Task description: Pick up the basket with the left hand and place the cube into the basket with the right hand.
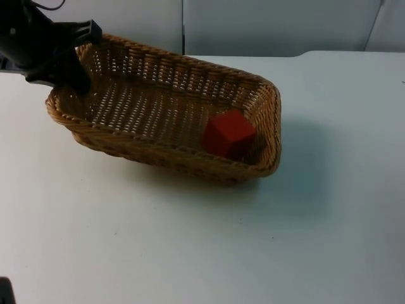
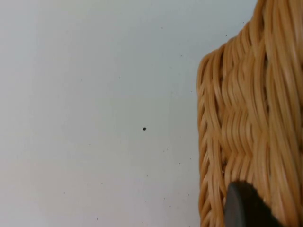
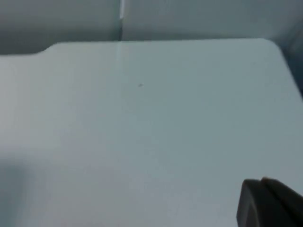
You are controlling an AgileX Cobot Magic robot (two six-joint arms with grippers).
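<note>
The near part of the white counter [image 1: 190, 253] lies bare in the top view. Beyond it the left gripper holds up off the counter the wicker basket [image 1: 164, 111], long and rectangular, set at a slant so that one short end points toward the left arm and the other toward the middle of the counter. It casts a soft shadow on the counter along its near wall and past its far-right end.

The red cube [image 1: 229, 133] lies inside the basket, on the woven floor, close against the near wall and toward the right-hand short end. It rests slightly turned, one corner toward the camera.

At the basket's left short end the left gripper [image 1: 74, 60] is at the rim, its black fingers closed on the wicker edge, one outside the wall and one inside. In the left wrist view the basket's woven outer wall [image 2: 246, 118] stands close beside a black fingertip [image 2: 244, 205], with bare counter next to it.

The right wrist view looks across open counter toward the grey partition [image 3: 189, 19], with a black fingertip [image 3: 267, 203] at the edge; whether the right gripper's fingers are open or closed cannot be told.
</note>
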